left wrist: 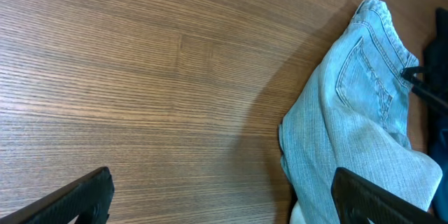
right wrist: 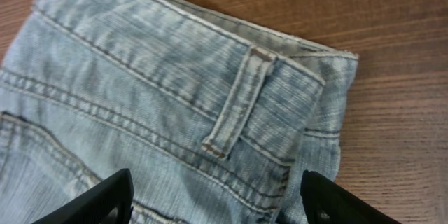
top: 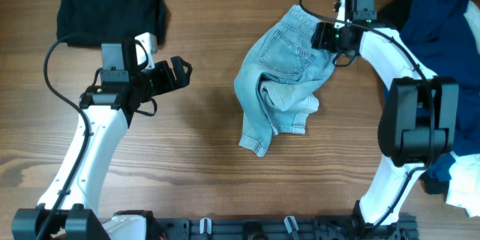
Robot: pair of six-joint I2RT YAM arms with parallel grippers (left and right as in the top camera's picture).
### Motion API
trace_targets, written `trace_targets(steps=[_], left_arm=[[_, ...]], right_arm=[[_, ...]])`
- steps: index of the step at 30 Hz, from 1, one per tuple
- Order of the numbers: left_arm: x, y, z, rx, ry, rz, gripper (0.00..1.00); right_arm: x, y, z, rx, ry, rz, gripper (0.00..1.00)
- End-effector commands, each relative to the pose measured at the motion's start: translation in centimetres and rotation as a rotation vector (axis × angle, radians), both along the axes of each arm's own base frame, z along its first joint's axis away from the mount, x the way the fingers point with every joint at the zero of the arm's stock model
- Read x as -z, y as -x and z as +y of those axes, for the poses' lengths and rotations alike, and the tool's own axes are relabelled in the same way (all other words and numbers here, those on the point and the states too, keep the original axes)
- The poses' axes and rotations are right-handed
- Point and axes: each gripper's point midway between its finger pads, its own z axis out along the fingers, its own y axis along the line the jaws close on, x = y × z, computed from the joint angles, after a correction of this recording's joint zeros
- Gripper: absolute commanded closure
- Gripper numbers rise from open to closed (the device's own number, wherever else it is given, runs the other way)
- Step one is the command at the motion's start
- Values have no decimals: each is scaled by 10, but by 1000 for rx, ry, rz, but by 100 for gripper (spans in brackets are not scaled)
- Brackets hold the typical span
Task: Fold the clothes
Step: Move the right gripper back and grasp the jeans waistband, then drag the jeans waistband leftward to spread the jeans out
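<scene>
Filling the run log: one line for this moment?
jeans: crumpled, unfolded | left gripper: open, over bare table | right gripper: open, over waistband

I logged the jeans (top: 281, 75) as pale, faded blue denim, washed lighter along the creases, with brownish-tan stitching tracing the back pocket (top: 296, 56) and the belt loop (right wrist: 238, 105). The table (top: 202, 157) read warm brown with fine, straight wood grain. One other garment (top: 112, 4) was plain black and another (top: 439, 15) deep navy, while the left arm (top: 86, 146) and right arm (top: 390, 49) showed white shells with black joints.
</scene>
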Motion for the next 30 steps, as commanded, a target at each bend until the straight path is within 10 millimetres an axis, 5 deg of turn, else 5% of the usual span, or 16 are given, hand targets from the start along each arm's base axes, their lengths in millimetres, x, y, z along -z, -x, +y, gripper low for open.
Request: trace_targets(steps=[1, 9, 18, 22, 26, 30], left_arm=[[-4, -5, 1, -6, -12, -12, 0], [-4, -5, 0, -5, -12, -12, 0], [-4, -5, 1, -6, -13, -12, 0], [-3, -7, 6, -24, -36, -15, 0], [-17, -13, 13, -40, -42, -64, 0], [-59, -17, 35, -102, -43, -157, 0]], right_arm=[[19, 5, -3, 39, 23, 46, 23], [30, 6, 7, 35, 14, 63, 29], [28, -6, 15, 27, 8, 19, 70], [-14, -18, 14, 17, 1, -71, 96], [-90, -23, 34, -130, -48, -237, 96], [-164, -11, 51, -212, -116, -384, 96]])
